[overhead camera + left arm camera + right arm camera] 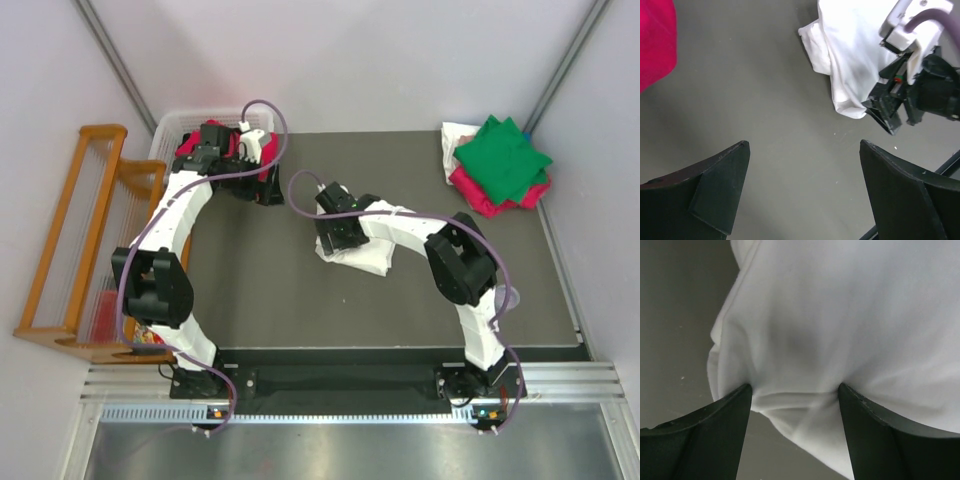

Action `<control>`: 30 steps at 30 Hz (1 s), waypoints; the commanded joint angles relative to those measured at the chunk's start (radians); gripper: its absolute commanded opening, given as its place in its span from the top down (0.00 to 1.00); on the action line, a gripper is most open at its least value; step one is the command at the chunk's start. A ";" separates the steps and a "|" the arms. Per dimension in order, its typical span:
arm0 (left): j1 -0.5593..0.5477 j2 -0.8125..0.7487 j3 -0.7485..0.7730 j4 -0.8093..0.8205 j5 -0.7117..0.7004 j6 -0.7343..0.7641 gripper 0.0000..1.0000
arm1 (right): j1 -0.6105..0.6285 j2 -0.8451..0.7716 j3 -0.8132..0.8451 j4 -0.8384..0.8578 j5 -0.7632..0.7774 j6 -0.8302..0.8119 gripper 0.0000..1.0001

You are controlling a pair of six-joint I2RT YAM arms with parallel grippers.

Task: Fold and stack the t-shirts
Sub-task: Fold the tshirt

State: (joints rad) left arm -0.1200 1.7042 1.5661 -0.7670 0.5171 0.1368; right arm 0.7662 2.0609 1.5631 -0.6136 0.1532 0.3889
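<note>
Right gripper (794,389) is down on the white t-shirt (368,260), which lies crumpled near the middle of the table (280,310). In the right wrist view both fingers (715,430) press into the cloth, jaws partly apart, with a creased ridge of white fabric gathered between the tips. Both tips touch cloth. Can't tell whether that's a real pinch or just contact.

Left gripper (804,146) is spread wide with nothing between the fingers, only bare table below it. It hangs over the far-left part of the table, just beside the basket (175,125). Its camera looks across at the white t-shirt and the right gripper sitting on it.

Crimson cloth (188,150) sits in the basket, mostly hidden under the left arm. An edge of crimson also shows at the top-left of the left wrist view.

The stack is at the far-right corner of the table, well apart from both grippers. The green t-shirt (502,150) is on top, rotated diagonally. The crimson-pink t-shirt (478,192) is under it, and a white piece (454,140) pokes out at the stack's left edge.

The wooden rack (85,240) stands off the table's left side.
</note>
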 commanded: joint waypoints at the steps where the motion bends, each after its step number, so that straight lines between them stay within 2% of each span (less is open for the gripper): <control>1: 0.003 -0.031 0.043 0.021 0.055 -0.016 0.05 | 0.018 0.054 -0.038 0.032 -0.027 0.016 0.30; 8: 0.002 -0.025 0.035 0.021 0.072 -0.016 0.05 | 0.033 0.087 -0.031 0.037 -0.023 0.007 0.30; 15: -0.010 -0.018 0.058 0.009 0.109 -0.029 0.04 | 0.005 -0.002 0.153 -0.069 0.040 -0.038 0.25; 20: -0.101 -0.014 0.063 -0.003 0.106 -0.034 0.03 | -0.105 -0.076 0.144 -0.075 0.022 -0.024 0.21; 25: -0.214 0.000 0.043 0.001 0.118 -0.077 0.03 | -0.231 -0.119 0.011 0.007 -0.055 0.027 0.20; 30: -0.270 0.046 0.031 0.012 0.156 -0.103 0.02 | -0.314 -0.075 -0.020 0.038 -0.110 0.038 0.22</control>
State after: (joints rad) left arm -0.3683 1.7153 1.5932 -0.7700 0.6273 0.0650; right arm 0.4763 1.9877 1.5547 -0.6228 0.1024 0.4015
